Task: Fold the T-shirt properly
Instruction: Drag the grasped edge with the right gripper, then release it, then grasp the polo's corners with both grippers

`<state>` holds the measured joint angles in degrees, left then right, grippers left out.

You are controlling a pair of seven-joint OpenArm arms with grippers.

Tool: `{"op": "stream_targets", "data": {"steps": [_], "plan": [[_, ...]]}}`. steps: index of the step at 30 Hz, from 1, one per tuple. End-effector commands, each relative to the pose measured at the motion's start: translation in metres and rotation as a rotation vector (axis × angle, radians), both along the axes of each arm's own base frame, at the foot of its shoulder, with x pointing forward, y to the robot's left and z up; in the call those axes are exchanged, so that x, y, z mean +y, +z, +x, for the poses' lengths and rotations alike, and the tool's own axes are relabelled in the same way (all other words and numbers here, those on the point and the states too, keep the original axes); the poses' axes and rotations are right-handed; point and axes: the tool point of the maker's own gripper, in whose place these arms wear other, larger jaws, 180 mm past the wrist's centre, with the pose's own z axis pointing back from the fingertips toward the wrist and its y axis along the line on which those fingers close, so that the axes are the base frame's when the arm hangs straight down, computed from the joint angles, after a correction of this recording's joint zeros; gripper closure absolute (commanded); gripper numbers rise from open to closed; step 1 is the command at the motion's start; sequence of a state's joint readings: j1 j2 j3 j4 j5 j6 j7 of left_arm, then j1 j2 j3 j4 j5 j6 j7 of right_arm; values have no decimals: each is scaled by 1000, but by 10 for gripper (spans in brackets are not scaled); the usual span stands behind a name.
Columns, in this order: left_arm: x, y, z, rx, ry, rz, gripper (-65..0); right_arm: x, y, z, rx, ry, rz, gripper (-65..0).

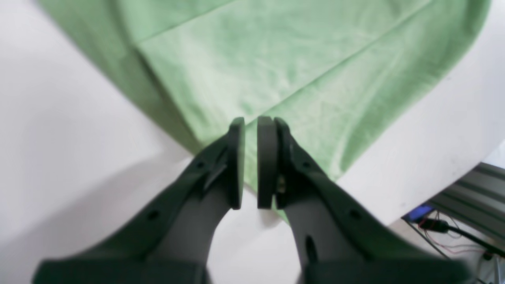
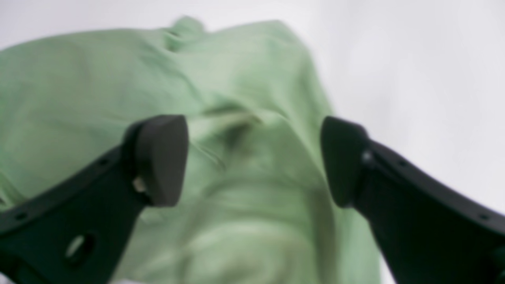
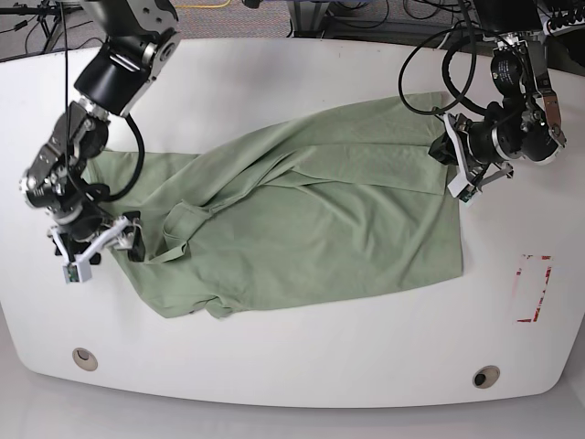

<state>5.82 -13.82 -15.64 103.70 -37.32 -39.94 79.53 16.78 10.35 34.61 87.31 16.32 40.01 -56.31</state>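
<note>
T-shirt (image 3: pixel 311 219): pale green, spread rumpled across your white tabletop (image 3: pixel 292 357), collar toward the base view's left. Your left hand (image 1: pixel 251 163): at the shirt's hem corner, pads nearly together, nothing visibly pinched. Your right hand (image 2: pixel 254 159): fingers wide apart over the collar end.

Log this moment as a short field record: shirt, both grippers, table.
shirt: T-shirt spread flat but creased, collar toward the right arm's side
left gripper: left gripper nearly shut, narrow gap, above the shirt's corner; no cloth visibly between its pads
right gripper: right gripper open wide, over rumpled cloth
table: white table, with a red-outlined marking near its edge
</note>
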Motion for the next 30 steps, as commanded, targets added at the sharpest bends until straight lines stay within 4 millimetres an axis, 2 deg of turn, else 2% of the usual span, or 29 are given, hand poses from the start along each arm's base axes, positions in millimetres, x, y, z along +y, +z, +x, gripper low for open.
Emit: {"op": "stream_targets", "data": {"steps": [1, 3, 4, 9, 15, 19, 21, 30], "plan": [[-6, 10, 8, -44, 0, -17, -46, -15, 20, -15, -48, -12, -93, -564], [-5, 7, 7, -39, 6, -7, -58, -24, 18, -29, -34, -21, -130, -587], [-7, 3, 5, -29, 13, 0, -89, -31, 16, -41, -23, -32, -157, -599], [-9, -13, -11, 29, 46, 19, -176, -57, 5, -76, 23, -108, -182, -599], [-13, -18, -19, 45, 87, 26, -212, -87, -13, -107, 84, -205, -162, -599], [-20, -21, -24, 43, 94, -2, -211, -105, -31, -118, 143, -236, -138, -599], [-22, -21, -24, 38, 91, -9, -211, -108, -41, -121, 168, -241, -119, -599], [-21, -16, -19, 13, 88, -9, -211, -107, -75, -124, 179, -265, -13, -599]]}}
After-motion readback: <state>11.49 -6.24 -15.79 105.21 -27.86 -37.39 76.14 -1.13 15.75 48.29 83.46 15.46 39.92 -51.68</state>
